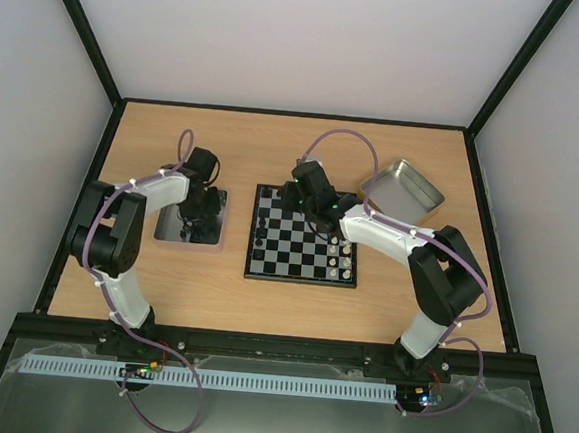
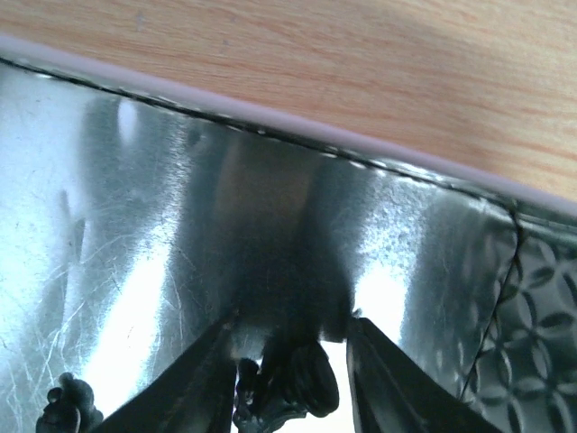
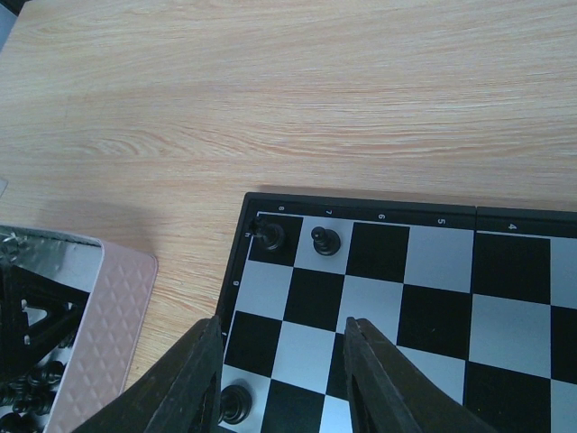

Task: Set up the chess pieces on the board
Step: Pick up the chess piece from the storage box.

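The board lies mid-table; in the right wrist view its far left corner shows. Three black chess pieces stand near that corner: one on the corner square, one beside it, one lower down by my left finger. My right gripper hovers open and empty over the board. My left gripper is down inside a shiny metal tray, open, with a black piece lying between its fingers. Another black piece lies to its left.
Pale silvery pieces stand along the board's right side. A second metal tray sits at the back right. The left tray's pink quilted edge and several black pieces in it show left of the board.
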`<move>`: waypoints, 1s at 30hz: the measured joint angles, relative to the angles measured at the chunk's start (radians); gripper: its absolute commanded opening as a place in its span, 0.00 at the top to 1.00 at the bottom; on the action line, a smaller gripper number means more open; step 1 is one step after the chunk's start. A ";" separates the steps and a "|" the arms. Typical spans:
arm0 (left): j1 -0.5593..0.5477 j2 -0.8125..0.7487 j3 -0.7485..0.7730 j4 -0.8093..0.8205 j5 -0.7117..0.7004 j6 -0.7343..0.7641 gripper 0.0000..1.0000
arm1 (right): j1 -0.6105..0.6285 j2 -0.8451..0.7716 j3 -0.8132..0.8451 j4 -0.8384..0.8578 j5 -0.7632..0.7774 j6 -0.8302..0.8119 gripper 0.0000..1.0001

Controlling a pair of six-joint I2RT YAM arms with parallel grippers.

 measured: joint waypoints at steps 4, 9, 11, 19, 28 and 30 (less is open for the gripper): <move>0.000 -0.008 -0.006 -0.004 0.014 0.006 0.59 | 0.000 0.000 -0.004 -0.001 -0.005 0.002 0.64; -0.005 -0.008 -0.006 -0.021 0.017 0.031 0.64 | 0.000 -0.005 -0.011 -0.003 -0.009 0.010 0.64; -0.013 -0.008 -0.003 -0.035 0.003 0.040 0.65 | 0.000 -0.008 -0.018 -0.003 -0.011 0.016 0.64; -0.047 0.014 0.031 -0.095 -0.048 0.078 0.81 | 0.000 -0.009 -0.023 -0.003 -0.023 0.026 0.65; -0.048 0.019 0.038 -0.095 -0.062 0.072 0.84 | 0.000 -0.014 -0.033 -0.001 -0.037 0.028 0.65; -0.039 0.010 0.025 -0.074 -0.053 0.053 0.81 | 0.000 -0.020 -0.042 0.003 -0.045 0.028 0.65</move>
